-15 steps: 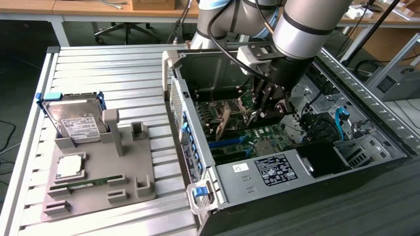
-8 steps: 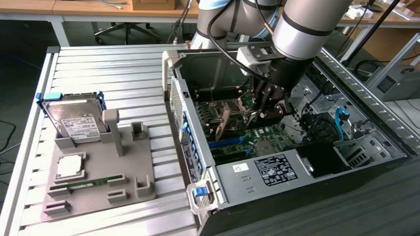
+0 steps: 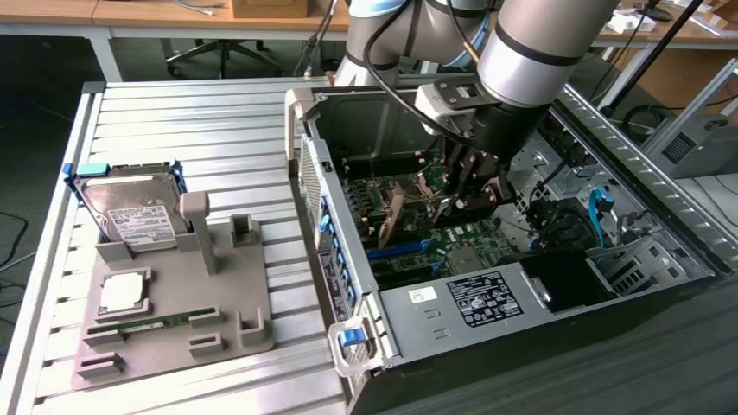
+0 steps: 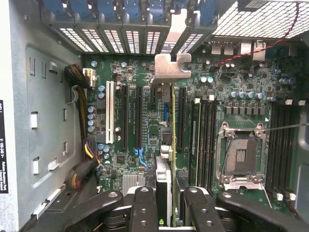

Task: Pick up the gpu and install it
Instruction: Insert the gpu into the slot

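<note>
The gpu (image 4: pixel 173 121) shows edge-on in the wrist view as a thin card standing over the green motherboard (image 4: pixel 145 130), between the black expansion slots (image 4: pixel 138 116) and the memory slots. Its silvery bracket (image 4: pixel 172 66) points toward the vented rear slot covers (image 4: pixel 130 41). My gripper (image 4: pixel 167 200) is shut on the card's near end, with one black finger (image 4: pixel 145 205) on each side of it. In the exterior view the gripper (image 3: pixel 458 197) reaches down into the open computer case (image 3: pixel 461 303), with the card (image 3: pixel 393 216) beside it. Whether the card sits in a slot cannot be told.
Outside the case, at the exterior view's left, a grey fixture (image 3: pixel 219 303) holds a silver hard drive (image 3: pixel 133 212), a processor (image 3: pixel 124 292) and a green memory stick (image 3: pixel 155 324). Inside are the open processor socket (image 4: pixel 240 154), a white slot (image 4: pixel 109 111) and cable bundles (image 4: pixel 79 87).
</note>
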